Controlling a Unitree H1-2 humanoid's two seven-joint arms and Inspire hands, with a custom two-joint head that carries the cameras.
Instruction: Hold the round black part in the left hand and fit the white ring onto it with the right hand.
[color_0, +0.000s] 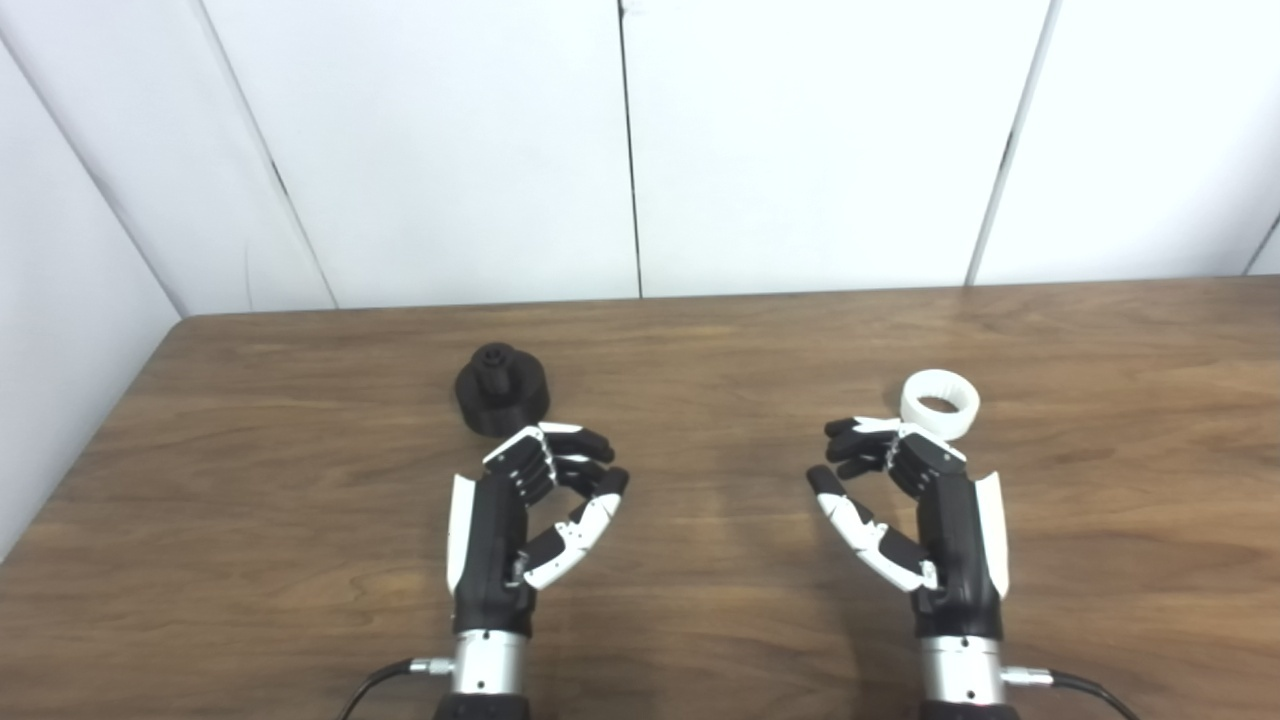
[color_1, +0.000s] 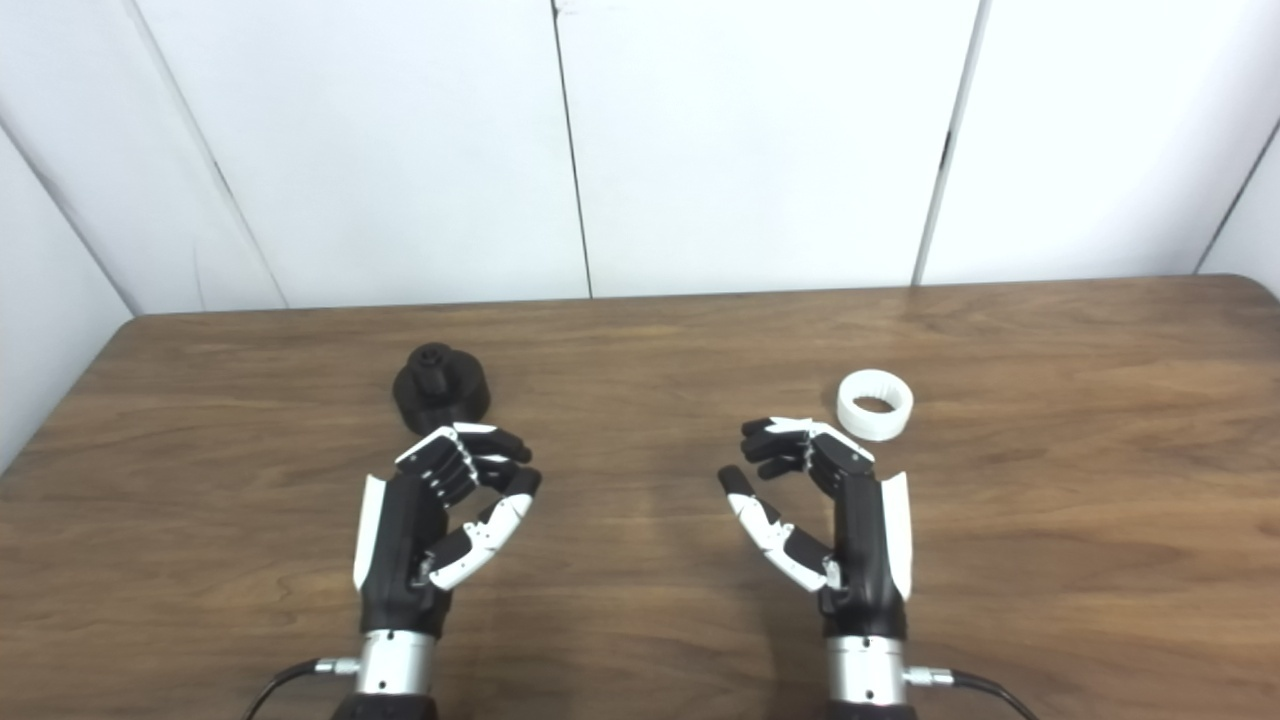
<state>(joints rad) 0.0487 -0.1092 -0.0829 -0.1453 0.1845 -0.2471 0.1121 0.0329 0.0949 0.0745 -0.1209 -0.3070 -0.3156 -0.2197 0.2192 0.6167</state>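
Black round part (color_0: 501, 389) flat on table (color_0: 700, 340), hub up; white ring (color_0: 939, 403) bore up. Left hand (color_0: 535, 500), right hand (color_0: 910, 510) empty, fingers curled, apart from thumbs.

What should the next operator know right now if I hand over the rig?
Left hand: empty, fingers curled but apart, just short of the black part.
Right hand: empty, same pose, just short of the white ring.
Both pieces sit on the table, far apart, untouched.
Done: nothing yet.
Left: grasp the black part with the left hand, pick up the ring with the right, fit it on.
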